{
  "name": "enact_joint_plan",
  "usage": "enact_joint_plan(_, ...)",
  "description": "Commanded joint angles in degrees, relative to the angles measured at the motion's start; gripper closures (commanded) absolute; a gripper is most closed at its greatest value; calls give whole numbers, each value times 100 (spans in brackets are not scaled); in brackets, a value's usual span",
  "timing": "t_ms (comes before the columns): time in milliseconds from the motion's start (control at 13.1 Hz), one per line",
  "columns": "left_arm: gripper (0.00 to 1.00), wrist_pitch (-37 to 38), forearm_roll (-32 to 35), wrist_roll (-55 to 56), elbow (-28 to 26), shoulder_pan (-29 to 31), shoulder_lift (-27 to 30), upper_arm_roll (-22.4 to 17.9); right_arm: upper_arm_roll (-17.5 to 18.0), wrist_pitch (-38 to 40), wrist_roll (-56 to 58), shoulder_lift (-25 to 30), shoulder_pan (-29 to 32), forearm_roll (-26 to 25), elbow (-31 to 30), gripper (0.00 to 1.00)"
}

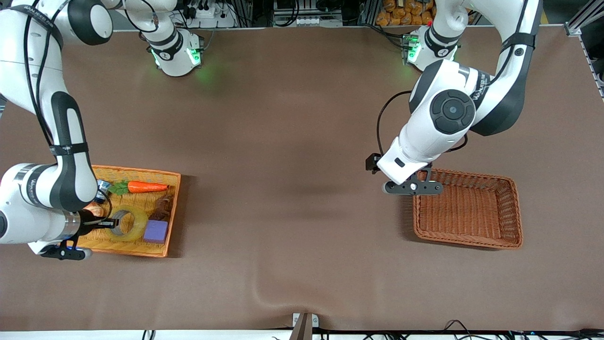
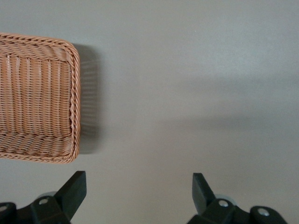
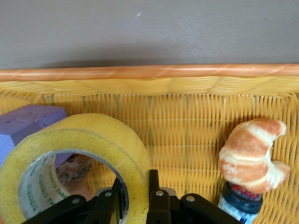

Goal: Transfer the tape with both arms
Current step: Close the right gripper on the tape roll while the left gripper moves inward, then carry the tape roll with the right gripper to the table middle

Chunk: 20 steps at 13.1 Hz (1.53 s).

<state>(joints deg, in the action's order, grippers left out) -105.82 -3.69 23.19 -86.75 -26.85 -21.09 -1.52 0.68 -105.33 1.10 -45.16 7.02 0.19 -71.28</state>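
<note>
The left gripper (image 1: 413, 187) waits with jaws spread over bare table beside the brown basket; well apart, in the yellow basket (image 1: 171, 208), the right gripper (image 3: 135, 198) is clamped on the tape's (image 3: 100, 140) wall; the roll's axis is tilted.

R claw (image 3: 136, 193) clamped on tape (image 3: 70, 158)

Right arm hides part of the yellow basket (image 1: 141, 249); the left tool (image 2: 139, 186) is in view
</note>
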Motion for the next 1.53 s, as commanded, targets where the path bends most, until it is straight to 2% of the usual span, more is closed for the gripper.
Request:
enact_joint_plan(0,0,-17,-9,19,0,170,192,-7,-24,416,-127,59,-42,-72,175,100)
enact_joint_plan(230,0,-17,-9,1,0,206,228,-6,-33,951,-127,77,-157,-150,412,100)
enact_joint_plan(383,0,-17,-9,10,-78,180,202,-15,-24,1373,-66,77,-105,-422,693,100)
enact_joint_plan(613,0,-26,-9,10,-52,189,158,-6,-15,1620,-109,138,-183,-432,843,100)
enact_joint_plan(766,0,-26,-9,10,-52,197,131,-15,-24,1717,-232,165,-446,-432,852,100)
enact_joint_plan(1072,0,-35,-9,18,-79,241,61,-15,64,1543,-1311,156,-1025,-379,870,100)
enact_joint_plan(1225,0,-35,-9,10,-87,320,43,-6,230,1367,-2066,130,-1281,-274,870,100)
enact_joint_plan(1455,0,-26,-9,10,-70,373,43,-15,433,788,-3428,42,-1667,208,791,100)
